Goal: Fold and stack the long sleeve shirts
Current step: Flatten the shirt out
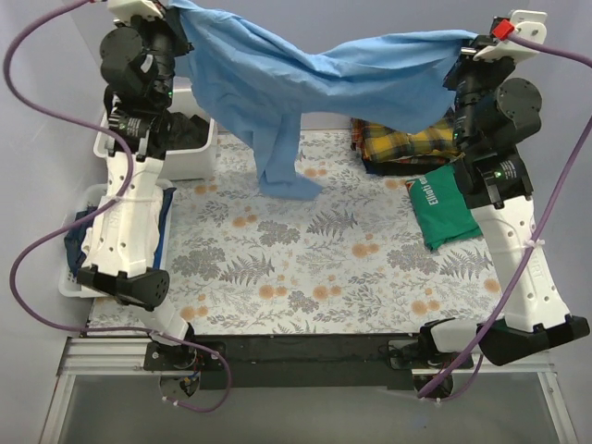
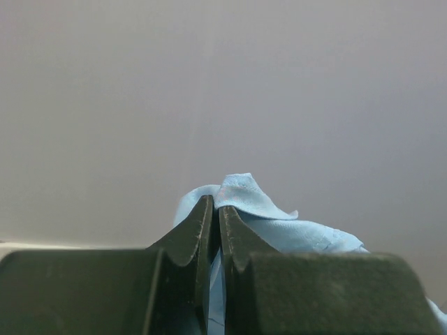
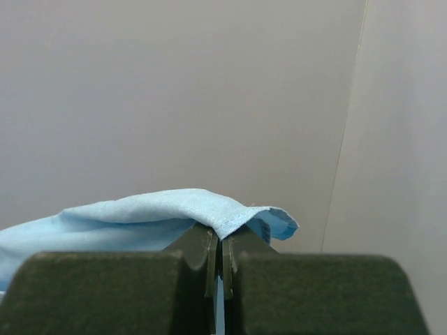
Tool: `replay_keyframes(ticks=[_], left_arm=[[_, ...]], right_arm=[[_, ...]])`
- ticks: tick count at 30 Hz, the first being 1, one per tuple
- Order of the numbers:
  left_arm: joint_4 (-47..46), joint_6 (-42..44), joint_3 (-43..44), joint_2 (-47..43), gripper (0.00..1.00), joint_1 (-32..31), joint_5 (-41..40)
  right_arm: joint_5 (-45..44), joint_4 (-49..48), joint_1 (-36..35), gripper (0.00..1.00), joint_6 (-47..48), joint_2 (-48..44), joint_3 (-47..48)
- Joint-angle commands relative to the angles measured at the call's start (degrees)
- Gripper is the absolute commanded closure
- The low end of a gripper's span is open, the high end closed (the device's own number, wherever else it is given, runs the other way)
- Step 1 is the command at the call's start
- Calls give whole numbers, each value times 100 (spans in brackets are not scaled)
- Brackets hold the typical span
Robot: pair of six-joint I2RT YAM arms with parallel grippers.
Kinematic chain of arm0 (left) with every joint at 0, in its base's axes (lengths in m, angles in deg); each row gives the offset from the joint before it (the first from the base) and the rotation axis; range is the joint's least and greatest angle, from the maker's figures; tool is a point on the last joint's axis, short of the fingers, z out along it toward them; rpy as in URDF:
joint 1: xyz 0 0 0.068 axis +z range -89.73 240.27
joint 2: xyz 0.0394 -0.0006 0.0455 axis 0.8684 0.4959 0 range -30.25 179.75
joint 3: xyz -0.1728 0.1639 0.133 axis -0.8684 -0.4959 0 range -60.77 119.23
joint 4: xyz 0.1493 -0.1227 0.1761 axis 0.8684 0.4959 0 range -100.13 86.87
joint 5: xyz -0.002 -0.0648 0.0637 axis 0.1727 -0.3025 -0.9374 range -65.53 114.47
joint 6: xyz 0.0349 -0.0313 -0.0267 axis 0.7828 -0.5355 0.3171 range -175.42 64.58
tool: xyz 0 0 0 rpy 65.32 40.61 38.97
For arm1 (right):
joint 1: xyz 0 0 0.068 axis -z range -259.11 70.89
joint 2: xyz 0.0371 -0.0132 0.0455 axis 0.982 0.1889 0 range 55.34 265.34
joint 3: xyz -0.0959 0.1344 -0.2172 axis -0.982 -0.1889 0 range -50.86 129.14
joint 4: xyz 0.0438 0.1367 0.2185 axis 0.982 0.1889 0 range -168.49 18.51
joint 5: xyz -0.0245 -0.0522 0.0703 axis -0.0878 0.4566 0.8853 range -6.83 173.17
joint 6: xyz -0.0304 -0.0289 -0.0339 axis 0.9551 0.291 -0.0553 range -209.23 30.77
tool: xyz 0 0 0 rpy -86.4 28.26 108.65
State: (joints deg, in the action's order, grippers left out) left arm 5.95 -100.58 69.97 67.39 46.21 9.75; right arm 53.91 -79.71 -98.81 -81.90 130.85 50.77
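Note:
The light blue long sleeve shirt [image 1: 314,74] hangs stretched in the air across the back of the table, held up at both ends. One sleeve [image 1: 282,166] droops down onto the floral tablecloth. My left gripper [image 1: 182,17] is raised at the back left and shut on one edge of it; in the left wrist view blue cloth [image 2: 279,227] bulges out of the shut gripper [image 2: 215,209]. My right gripper [image 1: 472,51] is raised at the back right, shut [image 3: 218,241] on the other edge [image 3: 140,216]. The yellow-and-black plaid shirt [image 1: 398,143] lies crumpled at the back right, partly behind the blue one.
A folded green T-shirt [image 1: 444,203] with white lettering lies beside the right arm. A white bin [image 1: 199,157] with a black garment stands at the back left. A second white bin [image 1: 74,277] with dark blue cloth sits under the left arm. A plain wall stands behind.

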Motion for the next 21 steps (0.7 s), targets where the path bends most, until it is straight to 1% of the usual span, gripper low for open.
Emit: replay_keyframes(ticks=[1,3,4,7,8,9,13,14,18,21], left_arm=[[-263,210,-170,-913,100,62,4],[-263,228,-617,-1264,100,62,83],[-272,228,-1089,-1361,100,62,118],[-324,131,-1637,-1538,100,53,101],[-307,122,-1648,-1547,100,62,110],[-298,96,-1613,-1547,100,62,110],[-166,210,-1025,-1485,100,62,-83],[-140,219,-798,-1511,100,62,-110],[-52,210,-419,-1713,100,62,-57],[18,201,-286,-1977,100,62,-22]], right_arm=[[201,-468,89,99,-74,-334,9],[192,-468,90,99,-127,-527,-256],[166,-468,90,99,-162,-598,-596],[131,-459,125,99,-320,-791,-1082],[78,-467,133,99,-346,-826,-1283],[34,-468,142,99,-390,-853,-1329],[-54,-608,212,99,-329,-924,-1242],[-45,-643,239,99,-294,-906,-1163],[-19,-635,257,99,-92,-836,-523],[-10,-661,257,99,49,-897,-284]])
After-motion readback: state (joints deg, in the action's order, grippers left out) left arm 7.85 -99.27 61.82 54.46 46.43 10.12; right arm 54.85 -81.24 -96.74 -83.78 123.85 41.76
